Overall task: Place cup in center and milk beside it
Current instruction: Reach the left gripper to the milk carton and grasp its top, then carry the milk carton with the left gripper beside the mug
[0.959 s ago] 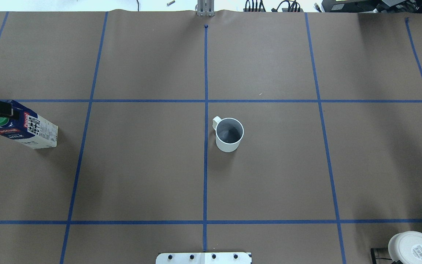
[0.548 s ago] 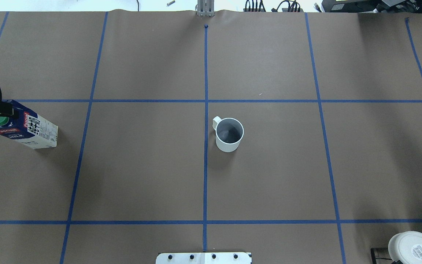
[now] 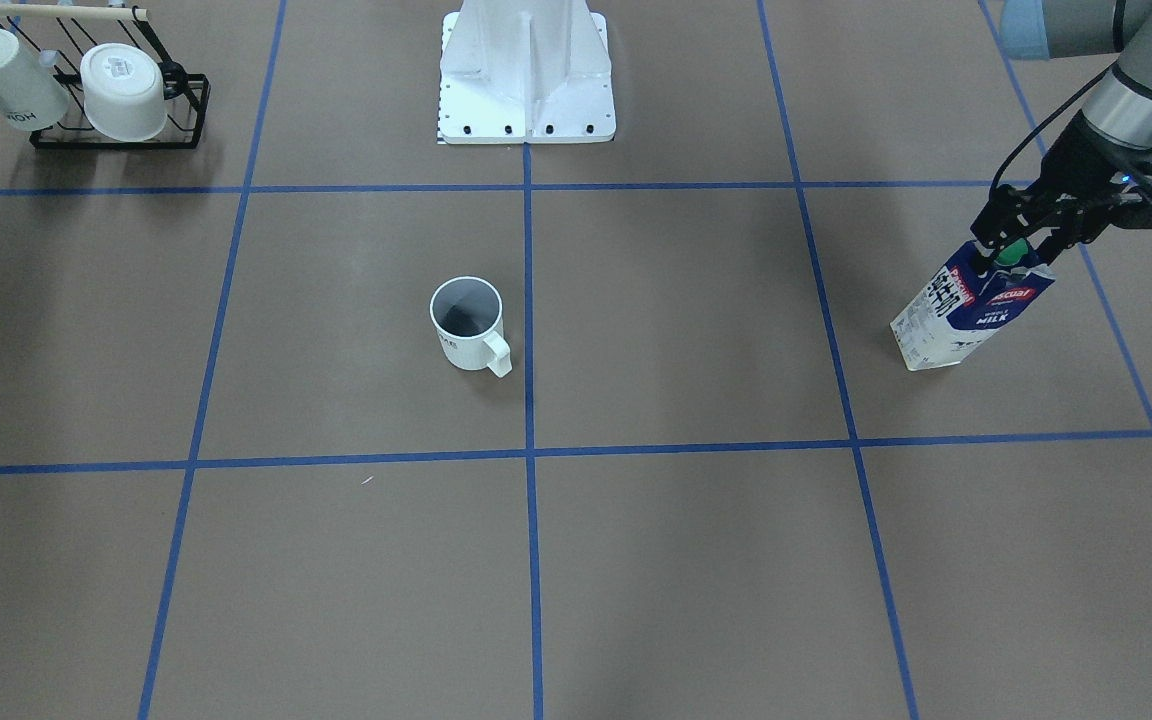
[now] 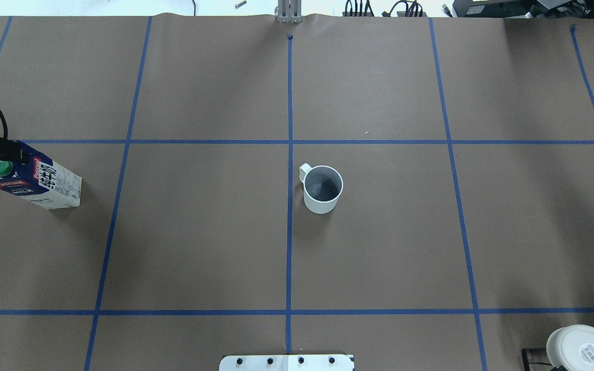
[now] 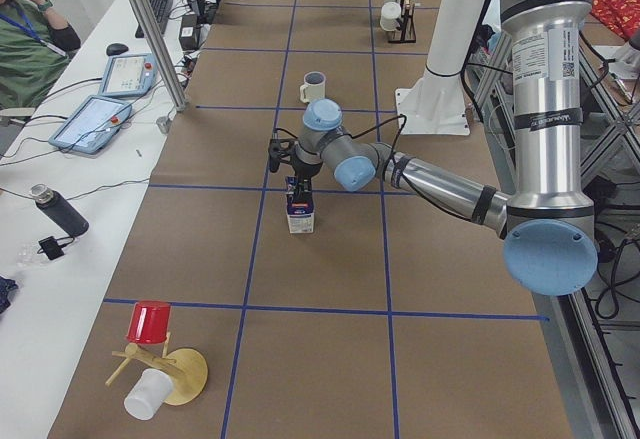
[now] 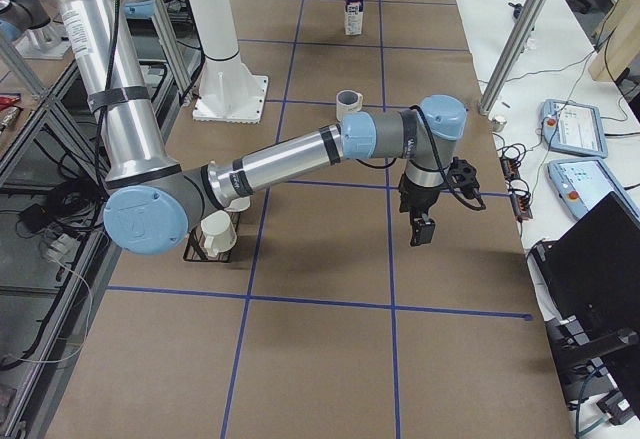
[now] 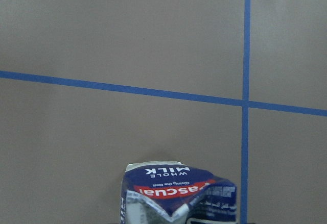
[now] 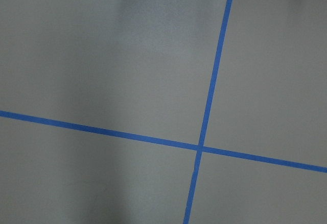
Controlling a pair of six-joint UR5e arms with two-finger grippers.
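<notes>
The cup (image 4: 322, 188) stands upright in the center squares (image 4: 214, 232), just right of the middle tape line, with its handle toward the far left; it also shows in the front view (image 3: 466, 325). The milk (image 4: 39, 180) stands at the far left of the table, outside the center squares, and also shows in the front view (image 3: 966, 315) and the left wrist view (image 7: 176, 193). My left gripper (image 3: 1013, 250) is open at the carton's top, a finger on each side of the green cap. My right gripper (image 6: 420, 229) hangs over bare paper, apart from the cup; I cannot tell its state.
A black rack (image 3: 116, 140) with a tall white mug and a handleless white cup stands by the robot's right side, at the overhead view's bottom right (image 4: 580, 348). The white base plate (image 3: 526, 125) sits at the near middle. A wooden stand with a red cup (image 5: 150, 324) is at the left end.
My left gripper has shifted slightly forward and down at the carton's top, so the green cap now shows fully. The milk and the cup have not moved.
</notes>
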